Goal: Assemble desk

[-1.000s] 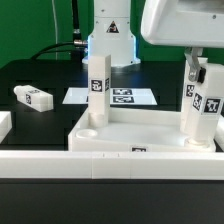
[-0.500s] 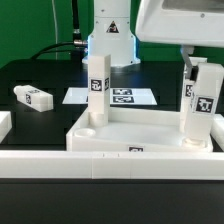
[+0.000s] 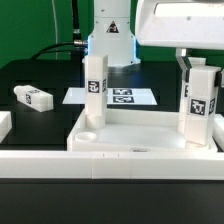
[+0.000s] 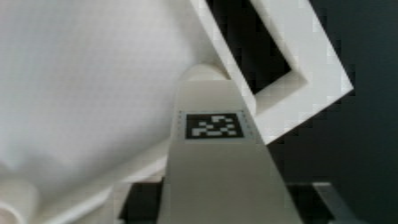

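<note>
The white rimmed tabletop (image 3: 150,128) lies in the middle of the table. One tagged leg (image 3: 95,88) stands upright in its far corner socket on the exterior view's left. My gripper (image 3: 197,66) is shut on the top of a second tagged leg (image 3: 201,108), which stands upright in the corner on the exterior view's right. In the wrist view this leg (image 4: 217,140) runs down between my fingers (image 4: 143,203) onto the tabletop (image 4: 80,90). A third leg (image 3: 32,97) lies loose on the black table at the exterior view's left.
The marker board (image 3: 122,97) lies behind the tabletop. A long white rail (image 3: 110,165) runs along the front. Another white part (image 3: 4,126) sits at the exterior view's left edge. The robot base (image 3: 110,40) stands at the back.
The held leg has turned about its own axis in the corner socket; its tag now faces more to the exterior view's left. My gripper has turned with it.
</note>
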Robot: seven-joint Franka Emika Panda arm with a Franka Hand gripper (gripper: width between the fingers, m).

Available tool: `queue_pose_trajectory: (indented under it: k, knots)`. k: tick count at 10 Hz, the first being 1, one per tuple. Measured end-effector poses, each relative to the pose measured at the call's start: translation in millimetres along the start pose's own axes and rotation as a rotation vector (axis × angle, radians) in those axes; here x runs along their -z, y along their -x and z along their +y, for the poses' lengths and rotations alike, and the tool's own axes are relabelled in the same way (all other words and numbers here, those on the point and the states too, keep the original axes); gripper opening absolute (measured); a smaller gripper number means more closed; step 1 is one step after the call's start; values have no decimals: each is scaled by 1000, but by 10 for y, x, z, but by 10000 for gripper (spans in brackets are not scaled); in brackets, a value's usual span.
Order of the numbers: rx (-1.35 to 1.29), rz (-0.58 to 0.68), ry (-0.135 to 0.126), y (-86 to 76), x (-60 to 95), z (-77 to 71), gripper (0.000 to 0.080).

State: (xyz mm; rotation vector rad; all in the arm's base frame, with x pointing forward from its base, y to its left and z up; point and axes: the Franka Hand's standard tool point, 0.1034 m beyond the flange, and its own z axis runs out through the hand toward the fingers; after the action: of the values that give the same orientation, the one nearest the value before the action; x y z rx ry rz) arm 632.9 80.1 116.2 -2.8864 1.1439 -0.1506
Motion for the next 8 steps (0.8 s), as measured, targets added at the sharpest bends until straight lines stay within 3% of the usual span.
queue_pose_trajectory:
  k: [6,8]
  knots:
    - [-395,-2,-1,13,-7,-9,291]
    - [-619,-13,-31,42,-17,-27,291]
